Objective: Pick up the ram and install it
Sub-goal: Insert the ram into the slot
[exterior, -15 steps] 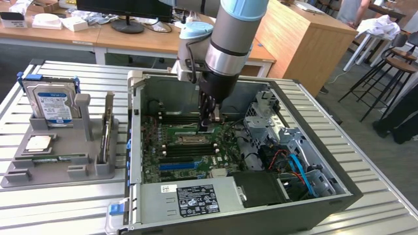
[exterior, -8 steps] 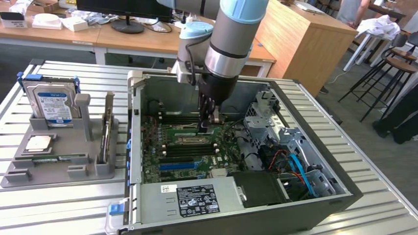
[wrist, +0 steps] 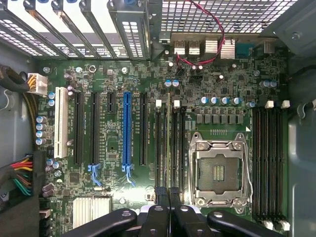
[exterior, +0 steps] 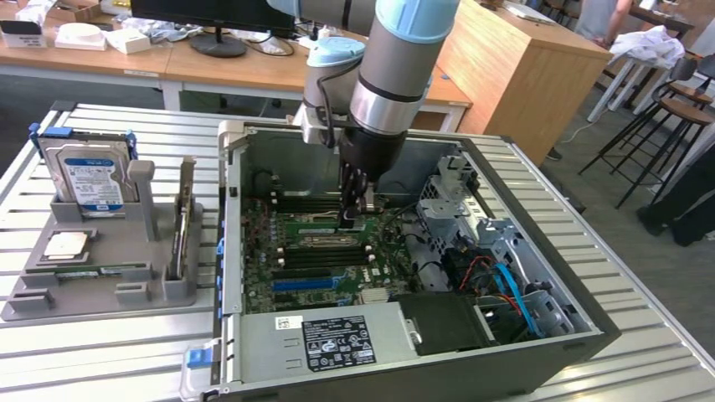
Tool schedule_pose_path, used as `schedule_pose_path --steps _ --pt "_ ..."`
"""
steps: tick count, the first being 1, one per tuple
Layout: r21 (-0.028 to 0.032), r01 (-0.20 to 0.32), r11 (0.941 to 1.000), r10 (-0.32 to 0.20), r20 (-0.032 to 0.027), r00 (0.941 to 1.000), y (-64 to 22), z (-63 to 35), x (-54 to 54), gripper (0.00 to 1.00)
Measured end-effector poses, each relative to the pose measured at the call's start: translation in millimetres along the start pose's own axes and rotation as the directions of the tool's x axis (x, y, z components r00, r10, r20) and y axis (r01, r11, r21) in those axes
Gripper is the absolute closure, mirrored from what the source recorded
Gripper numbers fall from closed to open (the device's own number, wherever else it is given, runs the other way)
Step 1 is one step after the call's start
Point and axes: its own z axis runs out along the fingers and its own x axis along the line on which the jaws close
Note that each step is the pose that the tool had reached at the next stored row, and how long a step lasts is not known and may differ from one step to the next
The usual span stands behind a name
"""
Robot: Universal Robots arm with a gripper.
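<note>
Ram (wrist: 169,148) shows as a thin, edge-on strip among the long dark memory slots (wrist: 159,148) of the green motherboard (wrist: 98,74), just beside the open silver processor socket (wrist: 217,173). The pincer (wrist: 169,195) is closed tight, its black fingertips together over 1 end of the strip; whether they clamp it or only press on it I cannot tell. The arm reaches down into the open computer case (exterior: 229,251) on the slatted desk (exterior: 112,360).

There were one computer case (exterior: 525,360), one hard drive (exterior: 93,180), one processor chip (exterior: 67,244), one grey tray (exterior: 45,303) and one gripper (exterior: 350,219).
</note>
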Motion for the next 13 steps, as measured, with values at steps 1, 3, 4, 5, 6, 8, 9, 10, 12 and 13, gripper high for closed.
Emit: schedule_pose_path --steps 1,3,4,5,6,8,9,10,12,13 --pt "0.0001 0.0 1.0 0.0 0.0 1.0 -0.2 0.0 0.0 0.89" --pt "0.0001 0.0 1.0 0.0 0.0002 1.0 -1.2 0.0 0.0 0.89" --pt "0.0 0.0 1.0 0.0 0.0002 1.0 -1.7 0.0 0.0 0.89" --pt "0.0 0.0 1.0 0.0 0.0002 1.0 -2.4 0.0 0.0 0.89" --pt "0.0 0.0 1.0 0.0 0.0002 1.0 -3.1 0.0 0.0 0.89" --pt "-0.0002 0.0 1.0 0.0 0.0001 1.0 -4.7 -0.1 0.0 0.89" --pt "-0.0002 0.0 1.0 0.0 0.0001 1.0 -5.5 -0.1 0.0 0.89" --pt "-0.0002 0.0 1.0 0.0 0.0002 1.0 -6.3 -0.1 0.0 0.89" --pt "-0.0003 0.0 1.0 0.0 0.0001 1.0 -6.8 -0.1 0.0 0.89" --pt "-0.0003 0.0 1.0 0.0 0.0001 1.0 -6.8 -0.1 -0.1 0.89"
